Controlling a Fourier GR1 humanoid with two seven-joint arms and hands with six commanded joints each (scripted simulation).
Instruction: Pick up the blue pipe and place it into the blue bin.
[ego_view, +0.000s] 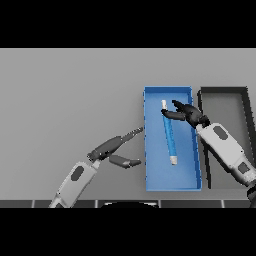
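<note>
The right hand (189, 115) had its fingers curled about the upper end of the blue pipe (169, 136), which lay lengthwise inside the blue bin (172, 182), white caps at both ends. It looked light, stiff and smooth, likely to slip unless gripped mid-shaft. No writing was legible. The left hand (114, 150) rested open just left of the bin; a dark bin (226, 91) stood to its right

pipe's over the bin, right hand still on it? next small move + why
Probably open the right hand and let go. The blue pipe already lies within the walls of the blue bin, running lengthwise along it, and the hand's fingers seem pinched at the pipe's far end. Nothing appears left to carry. The left hand shows open outside the bin's left wall, clear of the release.
</note>
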